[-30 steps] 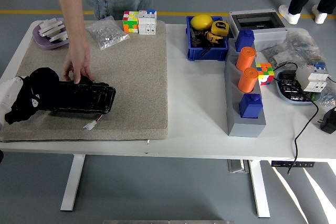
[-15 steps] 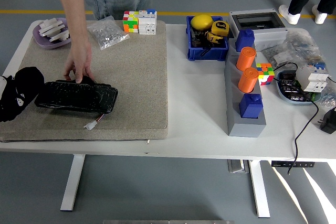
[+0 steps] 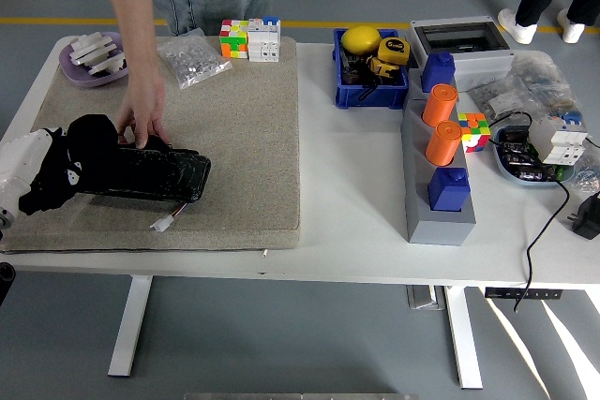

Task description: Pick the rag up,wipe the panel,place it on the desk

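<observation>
While a person's hand (image 3: 142, 122) steadies the panel (image 3: 145, 173), the left hand (image 3: 70, 170) grasps the rag (image 3: 86, 142) near the mat's left edge.

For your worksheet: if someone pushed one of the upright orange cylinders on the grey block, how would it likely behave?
The orange cylinder stands upright on the grey block and looks taller than wide, so a push near its top would probably tip it. Its round side suggests it would then roll, perhaps off the block. It looks rigid, like plastic, so it should not flex.

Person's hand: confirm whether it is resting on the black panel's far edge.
Yes: the person's hand presses its fingertips on the far edge of the black panel lying on the mat.
</observation>
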`<state>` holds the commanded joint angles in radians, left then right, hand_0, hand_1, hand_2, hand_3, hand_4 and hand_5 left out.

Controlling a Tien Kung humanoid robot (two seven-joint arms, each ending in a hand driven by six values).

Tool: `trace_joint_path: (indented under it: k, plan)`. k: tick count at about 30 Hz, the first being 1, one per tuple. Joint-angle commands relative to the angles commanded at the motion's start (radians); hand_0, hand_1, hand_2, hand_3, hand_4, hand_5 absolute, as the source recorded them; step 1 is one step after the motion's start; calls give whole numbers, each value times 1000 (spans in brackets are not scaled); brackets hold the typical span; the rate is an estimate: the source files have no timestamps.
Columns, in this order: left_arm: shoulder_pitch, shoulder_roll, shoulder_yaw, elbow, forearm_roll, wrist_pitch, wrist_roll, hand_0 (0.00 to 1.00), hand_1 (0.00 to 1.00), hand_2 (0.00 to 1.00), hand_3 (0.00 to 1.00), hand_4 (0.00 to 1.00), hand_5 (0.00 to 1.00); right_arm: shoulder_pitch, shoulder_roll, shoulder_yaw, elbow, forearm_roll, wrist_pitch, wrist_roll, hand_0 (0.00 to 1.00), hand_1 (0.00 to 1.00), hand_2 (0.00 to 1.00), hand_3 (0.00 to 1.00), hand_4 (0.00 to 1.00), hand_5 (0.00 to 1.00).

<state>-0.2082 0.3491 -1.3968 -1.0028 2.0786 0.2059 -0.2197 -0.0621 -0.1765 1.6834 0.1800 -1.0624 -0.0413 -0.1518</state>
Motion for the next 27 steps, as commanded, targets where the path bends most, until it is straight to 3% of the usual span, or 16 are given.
trace_joint_path:
  k: [19,27]
  plan:
    - [-50,-26,291,-116,-21,-10,35,266,214,584,404,2,2,-2,-3,-2,0,0,3,3,734,649,683,599,998,478]
    - [-68,-45,375,-153,-27,-9,45,266,213,581,406,2,2,-1,-3,-1,0,0,4,1,733,647,683,599,998,477]
